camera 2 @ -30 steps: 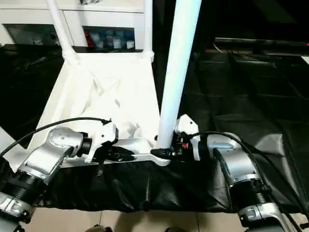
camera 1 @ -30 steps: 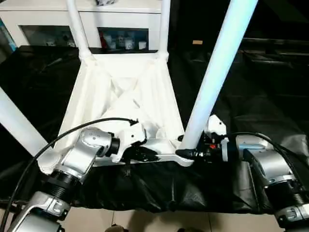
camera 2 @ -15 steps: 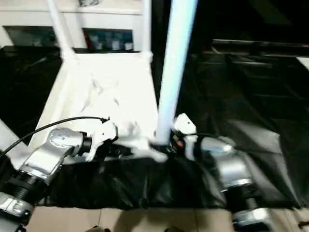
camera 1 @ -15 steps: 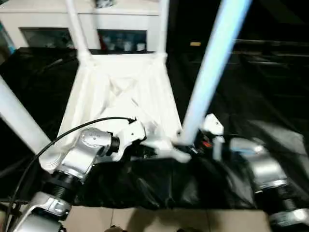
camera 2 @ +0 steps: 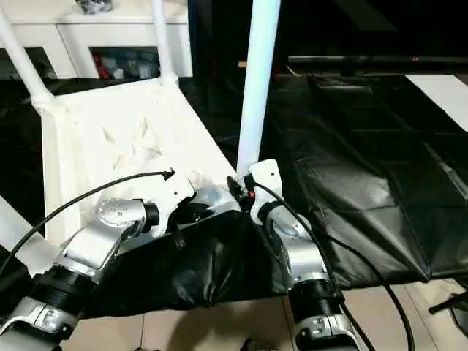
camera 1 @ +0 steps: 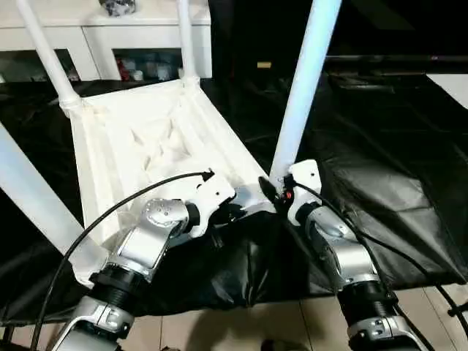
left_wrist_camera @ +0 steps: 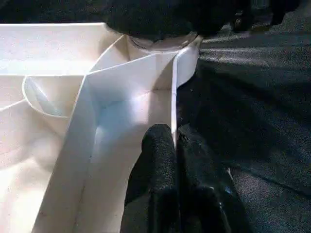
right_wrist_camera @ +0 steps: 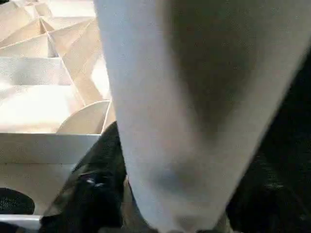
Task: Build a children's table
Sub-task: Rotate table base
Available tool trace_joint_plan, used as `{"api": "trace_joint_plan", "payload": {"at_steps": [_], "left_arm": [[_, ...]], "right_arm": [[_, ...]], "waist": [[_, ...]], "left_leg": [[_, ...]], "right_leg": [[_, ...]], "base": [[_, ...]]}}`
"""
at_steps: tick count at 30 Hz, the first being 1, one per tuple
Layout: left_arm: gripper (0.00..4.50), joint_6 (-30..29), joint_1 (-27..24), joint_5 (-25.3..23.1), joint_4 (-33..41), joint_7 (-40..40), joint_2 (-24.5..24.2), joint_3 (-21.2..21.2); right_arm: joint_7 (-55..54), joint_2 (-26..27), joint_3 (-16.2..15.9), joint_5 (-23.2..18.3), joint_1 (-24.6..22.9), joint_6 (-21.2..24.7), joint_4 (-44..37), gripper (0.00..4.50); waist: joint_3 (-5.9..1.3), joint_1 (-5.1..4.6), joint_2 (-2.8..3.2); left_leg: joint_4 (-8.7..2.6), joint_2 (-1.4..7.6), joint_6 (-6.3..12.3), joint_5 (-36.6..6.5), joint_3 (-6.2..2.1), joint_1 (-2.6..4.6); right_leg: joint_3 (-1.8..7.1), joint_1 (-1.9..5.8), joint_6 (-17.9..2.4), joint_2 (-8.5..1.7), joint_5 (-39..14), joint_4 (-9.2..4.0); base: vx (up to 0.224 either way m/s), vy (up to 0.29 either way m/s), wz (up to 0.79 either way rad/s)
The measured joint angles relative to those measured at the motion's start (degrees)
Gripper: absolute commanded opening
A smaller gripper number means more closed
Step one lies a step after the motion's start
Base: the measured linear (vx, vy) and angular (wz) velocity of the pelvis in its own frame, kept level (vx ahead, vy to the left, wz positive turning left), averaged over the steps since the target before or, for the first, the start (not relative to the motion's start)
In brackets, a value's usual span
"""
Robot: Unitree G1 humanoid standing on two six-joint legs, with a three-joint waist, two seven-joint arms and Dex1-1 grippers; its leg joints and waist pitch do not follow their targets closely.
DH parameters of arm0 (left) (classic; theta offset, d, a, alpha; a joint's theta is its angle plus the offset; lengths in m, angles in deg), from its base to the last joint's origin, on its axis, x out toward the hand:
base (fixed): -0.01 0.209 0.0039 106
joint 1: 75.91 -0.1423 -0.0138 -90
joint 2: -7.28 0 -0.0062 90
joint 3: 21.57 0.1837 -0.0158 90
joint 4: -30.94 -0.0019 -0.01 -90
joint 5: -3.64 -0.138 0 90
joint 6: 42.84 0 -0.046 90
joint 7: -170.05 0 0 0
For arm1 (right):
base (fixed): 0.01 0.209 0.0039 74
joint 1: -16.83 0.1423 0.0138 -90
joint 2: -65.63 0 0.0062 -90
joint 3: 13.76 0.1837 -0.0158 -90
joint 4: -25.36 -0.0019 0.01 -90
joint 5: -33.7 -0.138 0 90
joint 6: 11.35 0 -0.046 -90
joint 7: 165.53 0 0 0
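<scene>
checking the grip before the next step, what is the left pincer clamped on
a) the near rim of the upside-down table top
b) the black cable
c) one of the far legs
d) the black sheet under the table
a) In the left wrist view the left pincer has its two black fingers pinched on the thin white edge wall of the table top, near the corner socket.

Your left gripper [camera 1: 232, 213] has its black fingers [left_wrist_camera: 158, 160] pinched together, forearm angled up and inward. Your right gripper [camera 1: 269, 191] is clamped too, wrist bent inward, both silver forearms converging toward the middle.
</scene>
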Motion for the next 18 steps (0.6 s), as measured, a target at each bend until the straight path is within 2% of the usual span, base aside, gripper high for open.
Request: {"api": "trace_joint_plan", "payload": {"at_steps": [2,5,7,9,11,14,18], "left_arm": [[0.0,0.4,0.0,0.0,0.2,-0.7,-0.1,0.3],[0.0,2.1,-0.2,0.3,0.5,-2.5,-0.6,0.7],[0.0,3.6,-0.4,0.8,0.6,-3.9,-1.3,1.4],[0.0,4.8,-1.3,1.3,1.7,-5.3,-1.9,2.0],[0.0,5.2,-1.5,1.8,2.1,-6.1,-2.1,2.1],[0.0,6.3,-1.5,2.0,1.8,-6.4,-2.3,2.1],[0.0,8.3,-2.3,2.6,1.6,-7.0,-3.8,2.0]], "right_arm": [[3.4,-3.0,-1.7,0.3,-0.6,0.2,-1.2,3.04],[7.7,-6.3,-3.6,0.7,-1.9,0.2,-3.4,3.04],[12.6,-10.2,-4.0,0.0,-4.1,-0.2,-6.4,3.04],[18.9,-16.0,-3.8,-1.9,-7.1,-1.2,-9.7,3.04],[21.8,-17.6,-3.2,-3.3,-7.9,-1.5,-10.2,3.04],[26.7,-21.9,-0.7,-7.0,-9.2,-0.9,-12.2,3.04],[32.2,-28.8,4.3,-11.6,-11.7,1.5,-14.4,3.04]], "waist": [[-0.05,0.32,-0.01],[-0.2,1.2,-0.12],[-0.41,1.95,0.17],[-0.53,3.18,0.72],[-0.55,3.3,0.81],[-0.6,3.88,1.7],[-0.6,3.97,1.66]], "left_leg": [[0.0,0.0,0.0,0.0,0.04,-0.04],[0.02,0.05,0.0,0.0,0.14,-0.05],[0.02,0.11,-0.01,0.0,0.14,-0.02],[0.03,0.16,-0.01,0.0,0.38,-0.04],[0.05,0.21,0.01,0.0,0.48,-0.13],[0.13,0.24,0.33,0.2,0.46,-0.36],[0.33,0.25,0.35,0.2,0.47,-0.51]], "right_leg": [[0.03,0.01,-0.3,0.0,0.2,0.02],[0.04,-0.02,-0.5,0.0,1.0,0.2],[0.02,-0.02,-0.3,0.0,1.4,0.31],[0.1,-0.04,-0.1,0.0,1.3,0.62],[0.09,-0.2,-0.1,0.02,0.9,1.01],[-0.01,-0.36,-0.2,0.06,0.8,1.05],[0.0,-0.32,-0.2,0.06,0.8,1.21]], "base": [[0.0,0.0,0.0],[0.0,0.0,0.0],[0.031,-0.012,0.03],[0.077,-0.012,0.09],[0.033,-0.005,0.02],[0.0,0.0,0.0],[0.0,0.0,0.0]]}}
